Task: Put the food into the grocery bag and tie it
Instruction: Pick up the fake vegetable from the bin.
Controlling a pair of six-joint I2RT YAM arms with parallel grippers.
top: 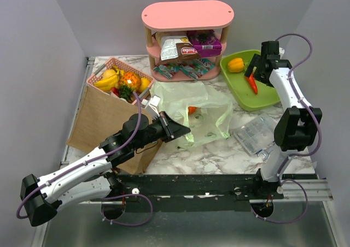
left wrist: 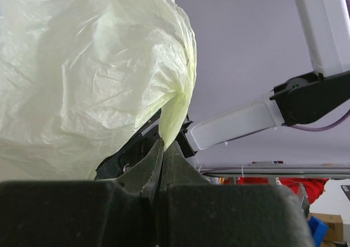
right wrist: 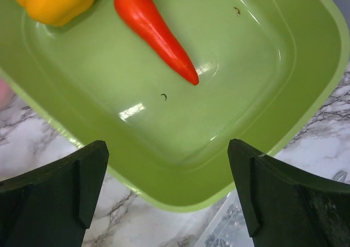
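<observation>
The pale-green grocery bag point(top: 202, 102) lies crumpled mid-table, with an orange food item point(top: 192, 110) showing through it. My left gripper point(top: 178, 128) is shut on a fold of the bag's edge. In the left wrist view the bag point(left wrist: 82, 66) billows up from the shut left gripper point(left wrist: 163, 144). My right gripper point(top: 254, 69) hovers open over the green tray point(top: 273, 96). In the right wrist view, the right gripper point(right wrist: 167, 148) holds nothing. Beyond it on the tray point(right wrist: 246, 66) lie a red tapered vegetable point(right wrist: 156, 34) and a yellow pepper point(right wrist: 54, 1).
A pink shelf point(top: 187, 15) at the back holds snack packs and a purple box point(top: 205, 42). A pink basket point(top: 104, 66) of fruit sits back left, above a flat brown paper bag point(top: 104, 121). A clear plastic package point(top: 254, 135) lies near the right arm.
</observation>
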